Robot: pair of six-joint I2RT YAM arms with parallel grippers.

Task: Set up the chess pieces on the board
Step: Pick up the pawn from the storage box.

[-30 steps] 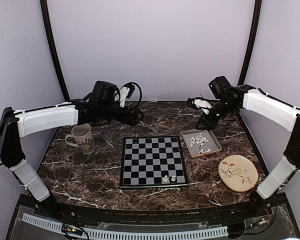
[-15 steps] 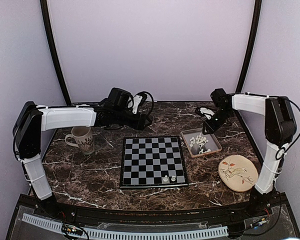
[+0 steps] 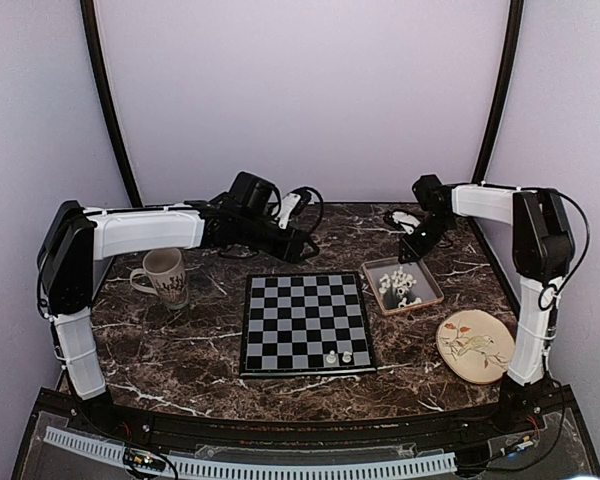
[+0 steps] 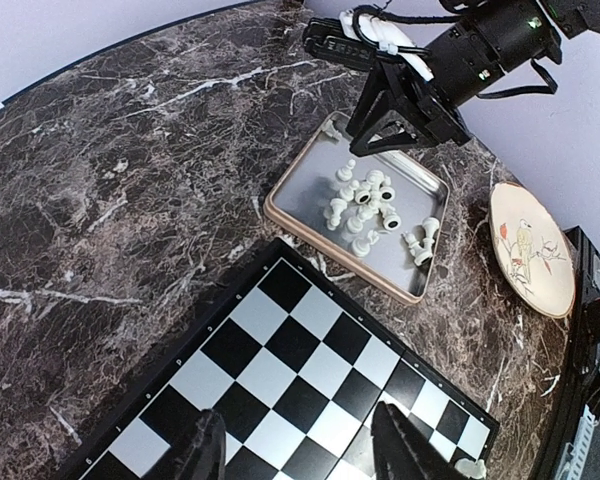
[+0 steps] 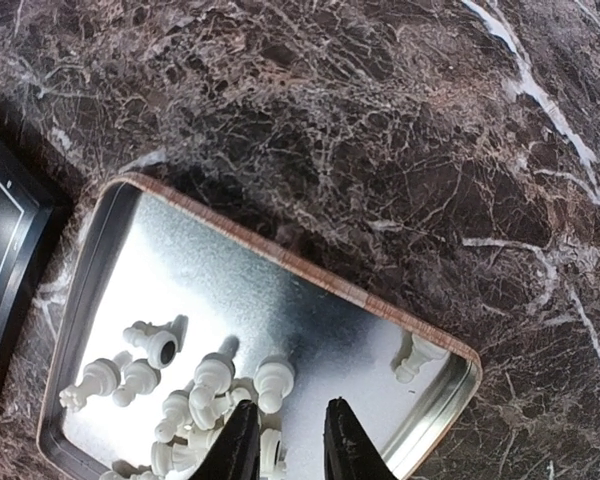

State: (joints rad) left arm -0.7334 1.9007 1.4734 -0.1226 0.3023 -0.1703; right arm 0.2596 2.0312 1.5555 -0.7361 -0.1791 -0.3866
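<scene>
Top external view: picking at the tray, board almost bare.

The board (image 3: 305, 322) lies mid-table with two chess pieces (image 3: 338, 356) standing on its near row, right of centre. The rest lie heaped in the tray (image 3: 415, 306) just right of the board's far corner. The right pincer (image 3: 407, 255) hangs over the tray's far edge, and the left pincer (image 3: 302, 248) hovers beyond the board's far edge. Left wrist view: the left pincer (image 4: 302, 450) is spread apart, empty and touching nothing, above the board's squares. Right wrist view: the right pincer (image 5: 292, 440) is narrowed to a slim gap low over the heap. A piece shows in that gap, but I cannot tell whether it is pinched. Risk, in my judgement: the pieces lie crowded, so the fingers may catch two or squeeze one out sideways. The arms reach toward separate areas, so a clash is unlikely.
</scene>
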